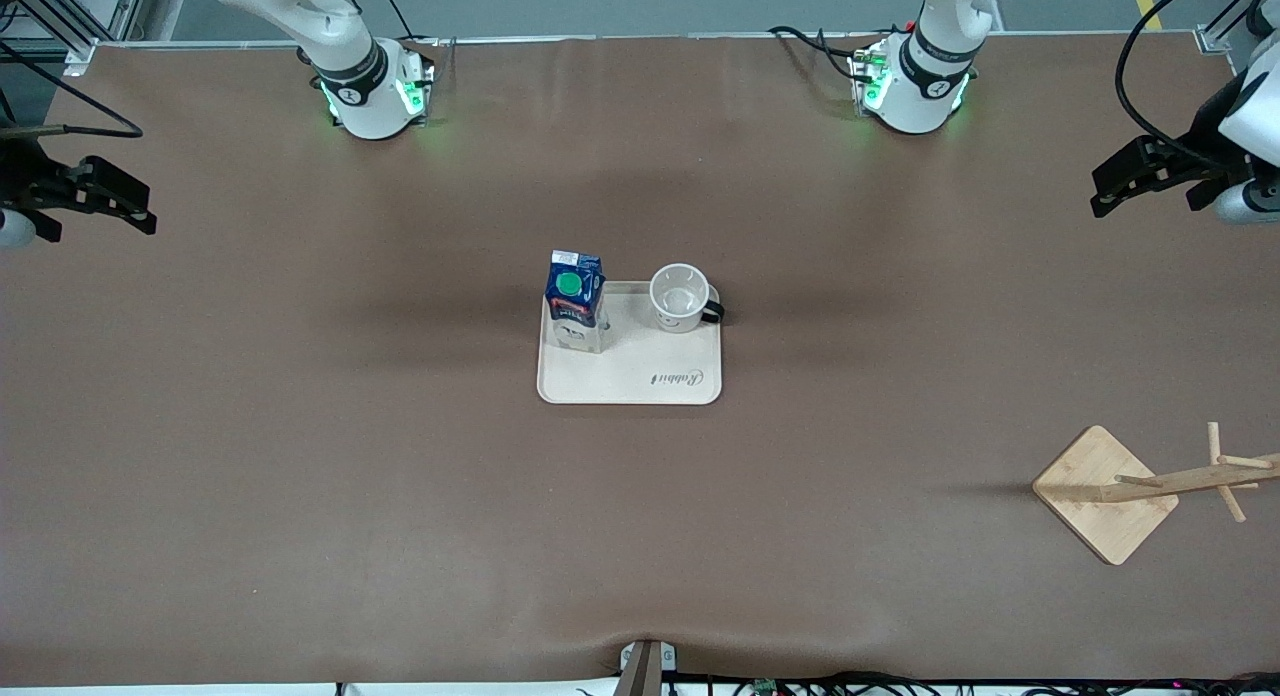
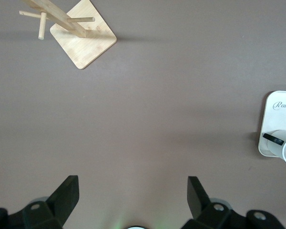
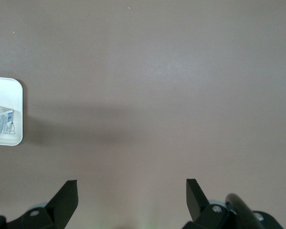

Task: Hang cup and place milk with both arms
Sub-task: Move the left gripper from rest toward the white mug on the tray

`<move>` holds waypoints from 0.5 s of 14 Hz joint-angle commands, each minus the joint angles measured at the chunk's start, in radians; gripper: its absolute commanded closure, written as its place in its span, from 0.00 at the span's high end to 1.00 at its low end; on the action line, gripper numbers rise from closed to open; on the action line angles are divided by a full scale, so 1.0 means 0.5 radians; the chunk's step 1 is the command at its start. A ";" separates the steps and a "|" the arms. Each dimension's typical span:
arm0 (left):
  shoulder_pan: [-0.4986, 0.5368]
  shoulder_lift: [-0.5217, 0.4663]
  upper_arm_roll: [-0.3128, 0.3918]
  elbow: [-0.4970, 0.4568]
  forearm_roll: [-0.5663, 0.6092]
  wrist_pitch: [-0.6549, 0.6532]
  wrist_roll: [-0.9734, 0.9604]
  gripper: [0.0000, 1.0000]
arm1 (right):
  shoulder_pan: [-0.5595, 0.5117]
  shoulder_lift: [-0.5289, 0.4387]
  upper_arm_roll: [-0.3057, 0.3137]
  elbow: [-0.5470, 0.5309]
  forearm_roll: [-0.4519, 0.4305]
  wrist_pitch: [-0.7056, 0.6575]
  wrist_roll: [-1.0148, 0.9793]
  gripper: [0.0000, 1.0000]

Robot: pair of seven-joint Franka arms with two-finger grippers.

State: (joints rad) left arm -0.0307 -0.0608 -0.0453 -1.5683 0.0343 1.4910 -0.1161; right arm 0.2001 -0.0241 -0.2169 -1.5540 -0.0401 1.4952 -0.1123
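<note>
A: Nearest us we see the wooden rack (image 1: 1150, 488) at the left arm's end of the surface (image 1: 300, 476), pegs bare. Farther back, mid-surface, the tray (image 1: 640, 381) carries both items: milk (image 1: 574, 298) toward the right arm's side, cup (image 1: 680, 297) beside it, handle pointing toward the left arm's end.

B: Claws?

A: Left claw (image 1: 1125, 181) and right claw (image 1: 110, 201) both hover over bare surface at their own ends, fingers apart, holding nothing. Well apart from the tray.

B: So we're at the start, nothing picked yet.

A: We think so. Next, each arm reaches in: left for the cup, right for the milk. Cup needs a grip that leaves the handle free for a peg.
</note>
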 commanded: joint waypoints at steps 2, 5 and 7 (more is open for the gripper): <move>-0.003 -0.004 -0.005 0.029 -0.010 -0.018 -0.019 1.00 | -0.289 0.063 0.243 0.138 -0.006 -0.106 -0.021 1.00; -0.018 0.054 -0.017 0.090 -0.010 -0.018 -0.019 1.00 | -0.443 0.079 0.428 0.138 -0.012 -0.110 -0.021 1.00; -0.031 0.060 -0.032 0.060 -0.023 -0.006 -0.120 1.00 | -0.437 0.082 0.428 0.138 -0.009 -0.106 -0.021 1.00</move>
State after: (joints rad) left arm -0.0401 -0.0532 -0.0532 -1.5576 0.0343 1.4911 -0.1317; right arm 0.0097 -0.0030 -0.0319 -1.5192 -0.0400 1.4625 -0.1124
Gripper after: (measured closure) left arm 0.000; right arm 0.000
